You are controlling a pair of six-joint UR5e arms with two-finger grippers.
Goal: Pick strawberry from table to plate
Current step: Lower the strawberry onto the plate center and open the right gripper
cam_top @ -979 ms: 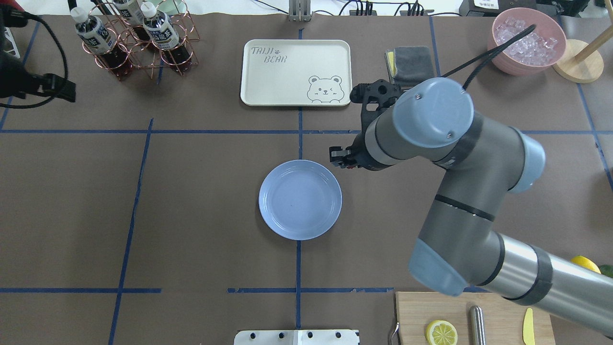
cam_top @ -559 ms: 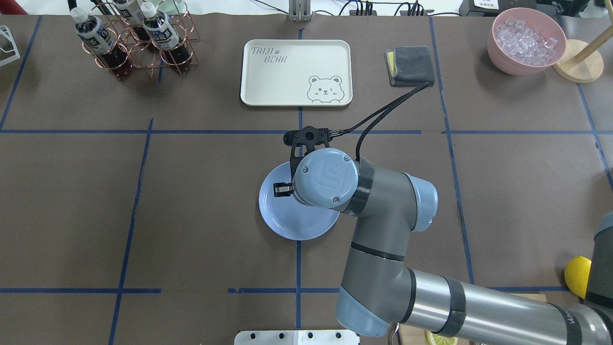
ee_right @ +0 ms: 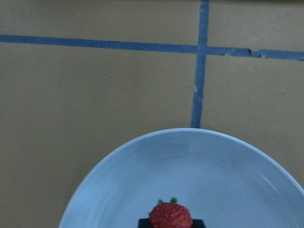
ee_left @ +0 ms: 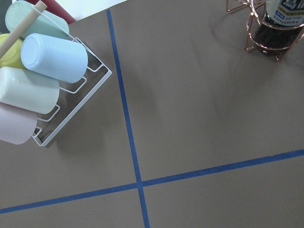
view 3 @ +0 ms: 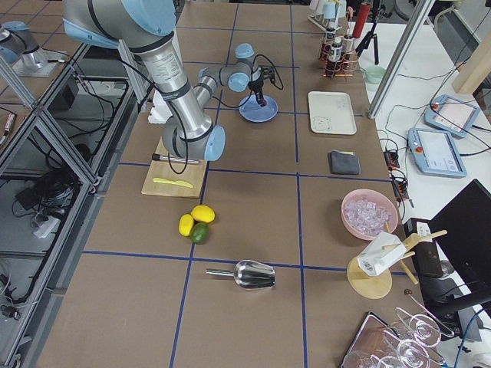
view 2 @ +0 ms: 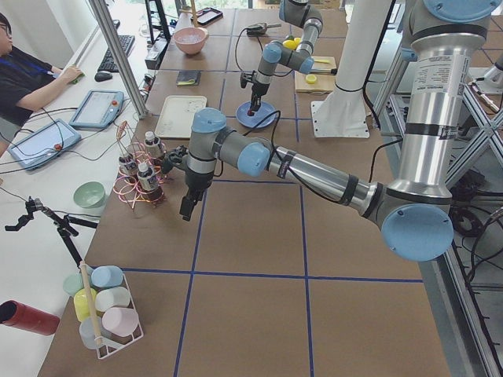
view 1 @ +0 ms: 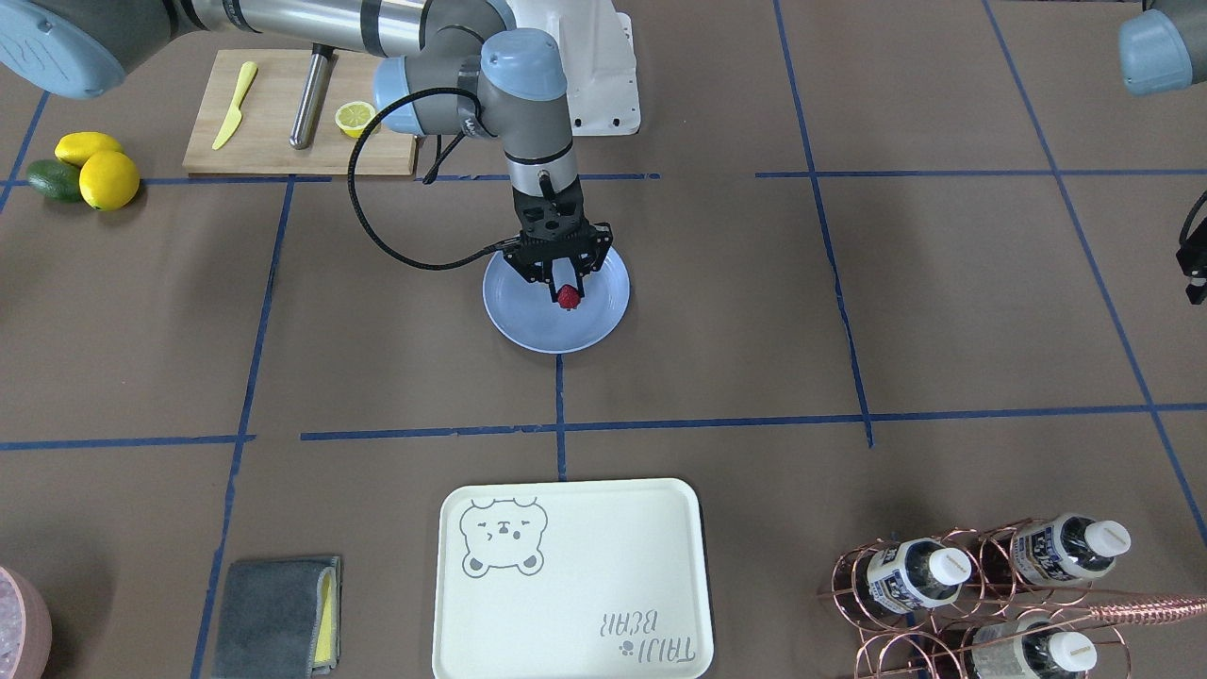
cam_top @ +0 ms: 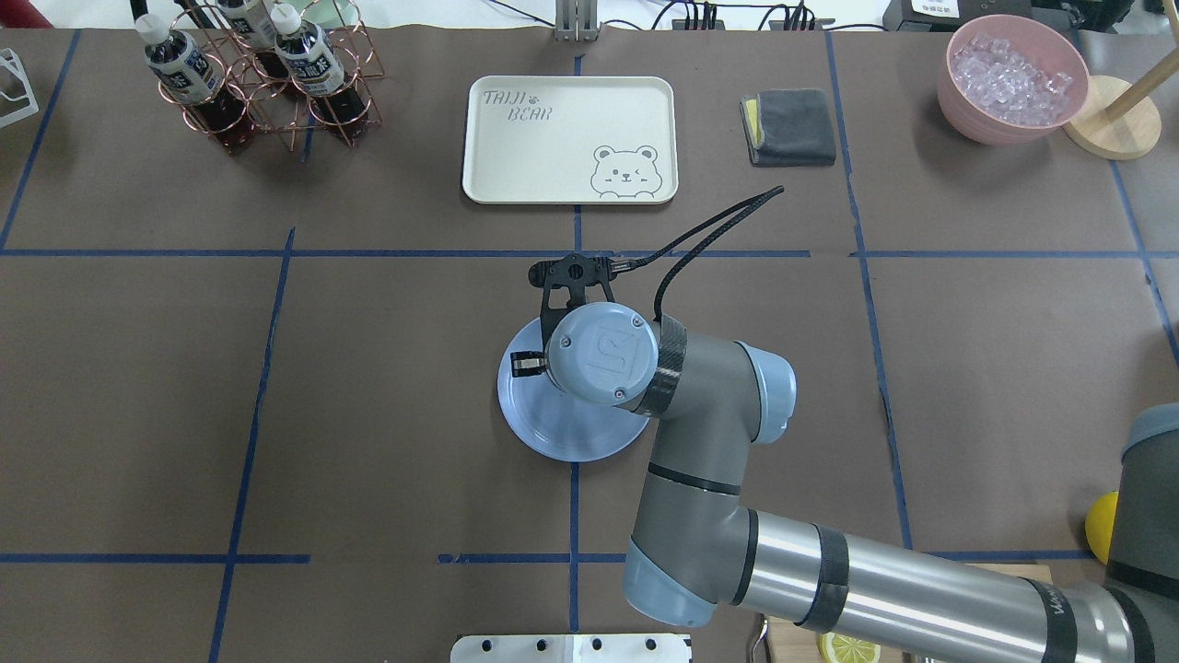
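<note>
I find the right gripper (view 1: 564, 286) clamped on the strawberry (view 1: 567, 298), low over the middle of the plate (view 1: 514, 319); whether the berry touches the dish I cannot tell. In my judgement the placing step is in hand, and the next move calls for a short descent and release. The left gripper (view 2: 187, 210) hangs well apart, and I cannot tell how its jaws stand.

Grey arms (cam_top: 700, 460) bear pale-blue caps (cam_top: 766, 405), black cable (cam_top: 709, 235).

A white desk (view 2: 35, 181) and slanting metal post (view 2: 118, 55), apparently daylit.
</note>
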